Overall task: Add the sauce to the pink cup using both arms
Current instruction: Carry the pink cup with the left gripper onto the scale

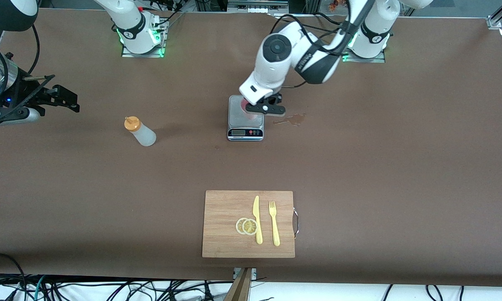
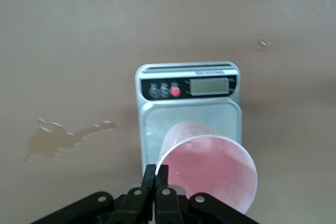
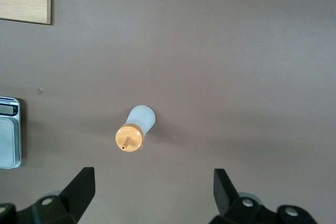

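Note:
The pink cup (image 2: 210,169) is at the silver scale's plate (image 2: 157,124); whether it rests on the plate or hangs just above it I cannot tell. My left gripper (image 2: 161,170) is shut on the cup's rim, one finger inside and one outside. In the front view the left gripper (image 1: 265,108) hides most of the cup (image 1: 245,105). The sauce bottle (image 1: 140,131), whitish with an orange cap, stands upright on the table toward the right arm's end. My right gripper (image 1: 69,100) hangs open in the air near that end, and its wrist view shows the bottle (image 3: 135,129) outside the open right gripper (image 3: 153,177).
A small wet spill (image 1: 290,120) lies on the brown table beside the scale (image 1: 245,123), toward the left arm's end. A wooden cutting board (image 1: 223,225) with a yellow knife, a fork and lemon slices sits nearer the front camera.

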You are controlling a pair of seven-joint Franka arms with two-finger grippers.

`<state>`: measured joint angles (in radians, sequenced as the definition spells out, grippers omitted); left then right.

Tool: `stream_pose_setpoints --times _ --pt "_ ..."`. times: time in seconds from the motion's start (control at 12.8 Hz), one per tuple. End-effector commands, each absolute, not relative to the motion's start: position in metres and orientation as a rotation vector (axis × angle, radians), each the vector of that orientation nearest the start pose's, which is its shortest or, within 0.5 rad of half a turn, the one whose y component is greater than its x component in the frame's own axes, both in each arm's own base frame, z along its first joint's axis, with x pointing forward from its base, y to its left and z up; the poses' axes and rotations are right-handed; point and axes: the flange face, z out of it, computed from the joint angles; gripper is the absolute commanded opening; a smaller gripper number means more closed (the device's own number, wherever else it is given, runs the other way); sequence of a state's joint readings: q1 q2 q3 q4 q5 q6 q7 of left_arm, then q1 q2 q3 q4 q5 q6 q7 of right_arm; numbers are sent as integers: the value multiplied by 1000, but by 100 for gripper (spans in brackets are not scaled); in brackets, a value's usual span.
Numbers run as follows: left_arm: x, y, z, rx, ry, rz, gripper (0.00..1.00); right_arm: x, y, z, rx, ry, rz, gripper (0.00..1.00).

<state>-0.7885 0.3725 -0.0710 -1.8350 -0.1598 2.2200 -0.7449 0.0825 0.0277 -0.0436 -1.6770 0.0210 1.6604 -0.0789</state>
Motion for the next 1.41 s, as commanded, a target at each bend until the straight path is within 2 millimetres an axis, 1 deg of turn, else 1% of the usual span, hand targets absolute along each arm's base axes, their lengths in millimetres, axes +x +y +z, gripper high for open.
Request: stream_pose_setpoints --times 0.0,0.16,0.31,0.63,0.7,0.78,0.86,0.94,1.1,1.17,1.25,1.33 --pt "396 -507 314 -3249 -37 163 0 564 25 571 -3114 -164 71 100" --pt "379 -511 296 -3253 -16 144 0 564 25 571 -3114 -164 71 100" --pt "376 -510 288 -3252 -13 139 0 564 24 571 -3114 -164 71 100" --pt "378 -508 281 -3242 -13 144 0 564 24 570 -3114 -161 76 100" --pt "380 -507 282 -3242 -19 145 20 565 24 570 -3114 -164 76 100" --pt "385 -504 284 -3245 -33 140 58 565 24 570 -3114 -164 76 100" --pt "390 -502 289 -3250 -45 133 87 565 24 570 -3114 -164 74 100" --pt "400 -497 297 -3260 -57 114 100 565 24 570 -3114 -164 74 100" --pt "413 -492 317 -3275 -91 102 100 565 24 570 -3114 -166 74 100" --pt "424 -488 331 -3266 -113 123 100 565 22 570 -3114 -164 73 100" --pt "436 -484 348 -3256 -132 148 100 565 21 570 -3114 -164 76 100" --pt "453 -475 372 -3255 -167 158 100 565 21 570 -3114 -161 76 100"
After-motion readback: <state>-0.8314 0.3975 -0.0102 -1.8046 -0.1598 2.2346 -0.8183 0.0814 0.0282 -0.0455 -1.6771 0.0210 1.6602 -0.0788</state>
